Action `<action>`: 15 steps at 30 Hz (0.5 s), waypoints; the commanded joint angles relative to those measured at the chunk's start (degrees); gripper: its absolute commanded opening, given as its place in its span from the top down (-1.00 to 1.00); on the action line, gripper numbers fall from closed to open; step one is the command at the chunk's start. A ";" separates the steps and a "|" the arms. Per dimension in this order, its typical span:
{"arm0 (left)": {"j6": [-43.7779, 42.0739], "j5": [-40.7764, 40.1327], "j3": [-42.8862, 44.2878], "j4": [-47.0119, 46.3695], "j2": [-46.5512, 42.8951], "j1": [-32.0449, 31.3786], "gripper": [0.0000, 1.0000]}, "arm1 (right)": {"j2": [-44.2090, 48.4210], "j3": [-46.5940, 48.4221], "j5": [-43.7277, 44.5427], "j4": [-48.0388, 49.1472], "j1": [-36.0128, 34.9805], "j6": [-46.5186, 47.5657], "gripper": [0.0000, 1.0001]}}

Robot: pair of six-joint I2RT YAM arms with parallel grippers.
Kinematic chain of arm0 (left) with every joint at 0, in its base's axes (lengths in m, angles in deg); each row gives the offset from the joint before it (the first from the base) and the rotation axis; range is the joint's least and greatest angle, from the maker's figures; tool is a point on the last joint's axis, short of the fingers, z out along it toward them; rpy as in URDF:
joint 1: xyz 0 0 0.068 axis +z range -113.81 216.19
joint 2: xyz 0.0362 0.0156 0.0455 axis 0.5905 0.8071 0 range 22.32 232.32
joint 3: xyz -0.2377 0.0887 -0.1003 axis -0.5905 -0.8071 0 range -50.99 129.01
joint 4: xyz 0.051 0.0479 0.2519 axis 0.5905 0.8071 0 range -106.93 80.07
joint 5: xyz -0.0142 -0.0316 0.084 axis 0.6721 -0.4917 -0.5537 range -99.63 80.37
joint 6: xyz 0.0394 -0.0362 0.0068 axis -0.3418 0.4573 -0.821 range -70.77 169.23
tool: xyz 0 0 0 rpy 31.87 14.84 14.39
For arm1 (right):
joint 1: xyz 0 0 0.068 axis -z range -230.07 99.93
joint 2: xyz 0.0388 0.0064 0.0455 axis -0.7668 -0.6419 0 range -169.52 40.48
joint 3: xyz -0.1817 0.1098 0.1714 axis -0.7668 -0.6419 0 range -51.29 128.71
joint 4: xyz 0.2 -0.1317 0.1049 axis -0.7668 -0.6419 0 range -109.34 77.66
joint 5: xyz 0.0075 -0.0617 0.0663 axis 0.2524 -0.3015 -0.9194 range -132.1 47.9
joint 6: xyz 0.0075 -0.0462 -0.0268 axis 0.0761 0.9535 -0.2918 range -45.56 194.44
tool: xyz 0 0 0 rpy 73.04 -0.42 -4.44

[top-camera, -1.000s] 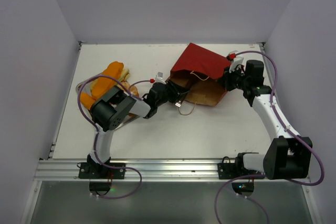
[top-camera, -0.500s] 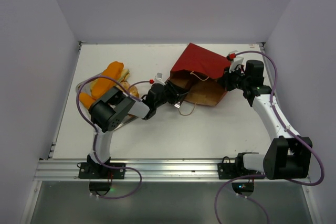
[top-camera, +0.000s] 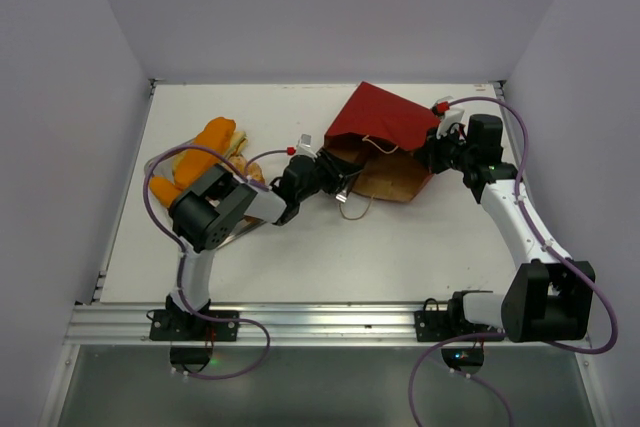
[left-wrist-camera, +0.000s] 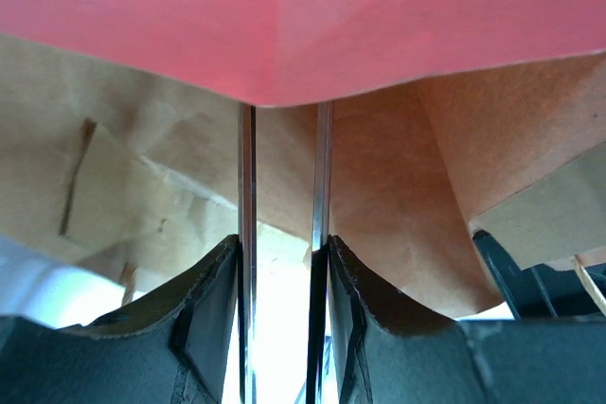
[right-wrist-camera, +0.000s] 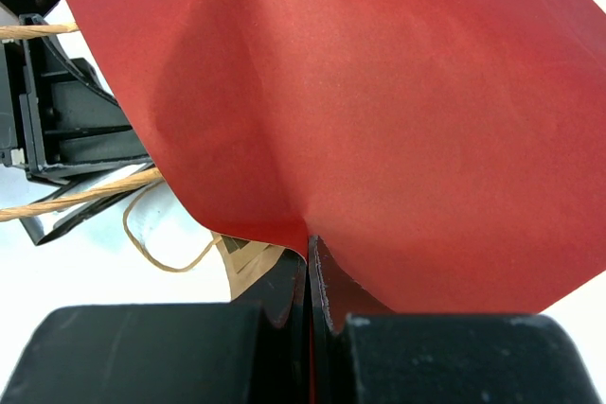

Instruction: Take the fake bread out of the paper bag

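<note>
The dark red paper bag [top-camera: 385,119] lies on its side at the back middle of the table, its brown mouth facing front. My left gripper [top-camera: 328,171] is at the mouth, partly closed on the metal tongs [left-wrist-camera: 246,186], whose two thin blades reach under the bag's red lip [left-wrist-camera: 379,16]. No bread shows inside the bag. My right gripper [top-camera: 432,151] is shut on the bag's red edge [right-wrist-camera: 398,92] at its right side, and its closed jaws show in the right wrist view [right-wrist-camera: 310,254]. Long golden-orange rolls [top-camera: 208,143] lie at the left.
The rolls rest on a metal tray [top-camera: 155,162], mostly hidden under my left arm. Tan cord handles [top-camera: 355,209] trail from the bag's mouth onto the table. White walls enclose the table on three sides.
My left gripper has edged slightly up. The right arm and the bag have stayed put.
</note>
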 commanded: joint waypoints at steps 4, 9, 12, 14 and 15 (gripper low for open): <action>-1.15 0.53 4.81 2.45 0.24 -0.02 0.13 | 1.54 0.80 -1.04 1.72 0.07 -0.34 1.00; -1.69 0.18 2.19 3.09 -2.31 -0.02 0.12 | 1.45 0.80 -1.21 1.90 0.16 -0.34 1.00; -1.77 0.53 1.48 2.91 -3.19 -0.02 0.12 | 1.45 0.80 -1.30 1.90 0.16 -0.34 1.00; -1.86 0.97 1.30 3.00 -3.54 -0.02 0.12 | 1.54 0.80 -1.21 1.90 0.07 -0.34 1.00; -2.04 1.06 1.21 3.09 -3.63 -0.02 0.12 | 1.62 0.72 -1.13 1.90 0.16 -0.34 1.00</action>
